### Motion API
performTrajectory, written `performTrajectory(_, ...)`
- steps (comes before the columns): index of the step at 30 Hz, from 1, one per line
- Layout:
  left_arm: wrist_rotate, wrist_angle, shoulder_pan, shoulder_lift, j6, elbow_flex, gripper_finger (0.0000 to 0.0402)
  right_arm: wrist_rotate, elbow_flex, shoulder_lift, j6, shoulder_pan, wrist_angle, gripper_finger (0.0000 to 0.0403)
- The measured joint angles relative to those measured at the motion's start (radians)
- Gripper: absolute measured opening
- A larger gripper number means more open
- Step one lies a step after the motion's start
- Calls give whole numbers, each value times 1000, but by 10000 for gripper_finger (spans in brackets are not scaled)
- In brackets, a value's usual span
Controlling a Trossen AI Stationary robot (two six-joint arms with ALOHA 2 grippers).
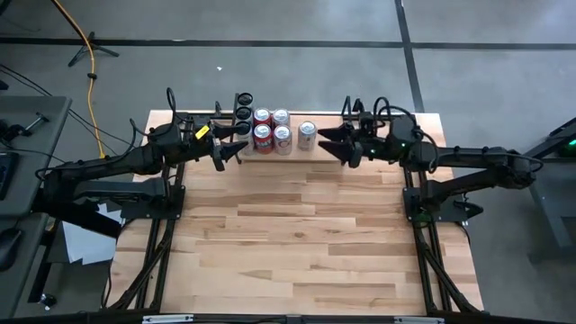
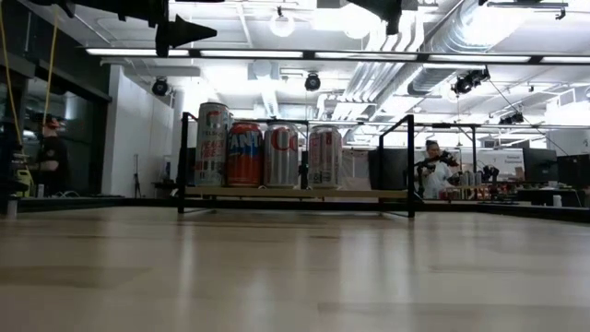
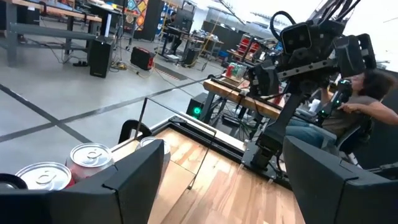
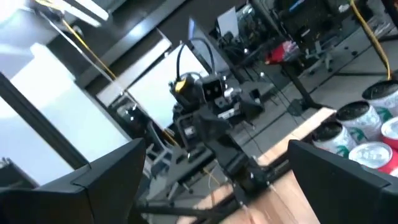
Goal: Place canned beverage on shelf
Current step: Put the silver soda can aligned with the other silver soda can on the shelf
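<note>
The shelf [image 1: 295, 151] stands at the table's far edge; in the low view its pale plank [image 2: 295, 192] rests on thin black uprights. Several cans stand upright on it by their bases: dark ones [image 1: 243, 112], red ones [image 1: 263, 135], silver ones [image 1: 282, 137] and one apart [image 1: 307, 135]. My left gripper [image 1: 238, 148] is open and empty, in the air at the shelf's left end. My right gripper [image 1: 321, 140] is open and empty, just right of the lone can. In each wrist view the fingers stand wide apart [image 3: 224, 149] [image 4: 216, 149].
The wooden tabletop [image 1: 297, 243] stretches bare toward the near edge. Black frame rails [image 1: 162, 234] [image 1: 423, 243] run along both sides. Beyond the table stand workbenches and a seated person [image 3: 367, 93].
</note>
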Motion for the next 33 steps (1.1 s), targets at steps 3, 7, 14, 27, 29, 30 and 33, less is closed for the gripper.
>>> performTrajectory(3,0,0,0,0,0,0,284,66,1,0,30,0,7,377)
performTrajectory(7,0,0,0,0,0,0,284,79,95,30,109,-7,-238,377)
performTrajectory(14,-3,-2,0,0,1,0,284,308,399,223,110,77,-860,377)
performTrajectory(27,-3,-23,0,0,46,0,284,654,486,568,577,130,-937,377)
performTrajectory(29,-2,-24,0,0,71,0,284,672,486,611,578,127,-905,376)
performTrajectory(30,-2,-24,0,0,78,0,284,685,486,632,584,124,-903,376)
performTrajectory(33,-2,-24,0,0,88,0,284,724,486,677,674,107,-934,376)
